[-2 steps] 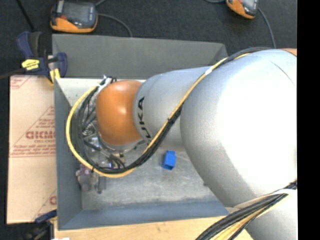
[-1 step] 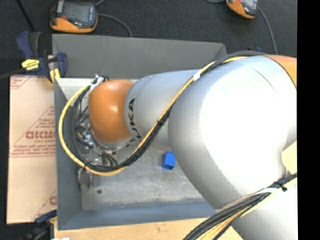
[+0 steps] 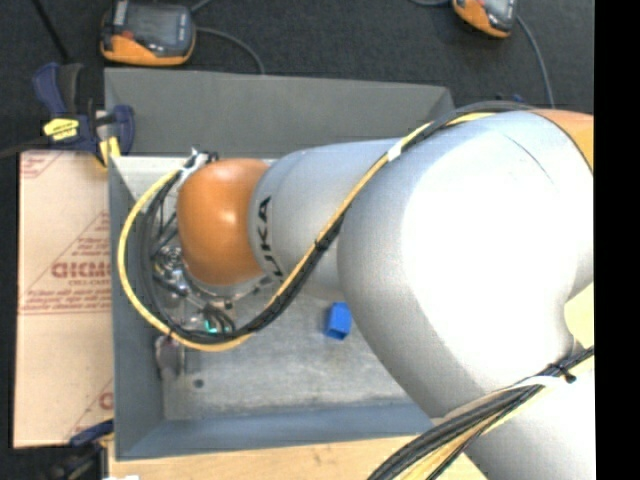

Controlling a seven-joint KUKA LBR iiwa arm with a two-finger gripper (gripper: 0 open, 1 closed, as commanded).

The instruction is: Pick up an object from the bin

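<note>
Gripper (image 3: 172,356) well apart from blue block (image 3: 338,321)

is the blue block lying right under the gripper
No: the blue block lies on the bin floor, apart from the gripper, which is over by the bin's left wall.

My arm (image 3: 420,258) extends from the right across the bin (image 3: 290,118). Its orange wrist cover (image 3: 215,223) is over the bin's left half, with a yellow cable (image 3: 128,268) looped around it. My gripper (image 3: 172,356) is low by the left wall. A blue block (image 3: 338,321) lies on the floor, beside the arm and apart from the gripper.
</note>
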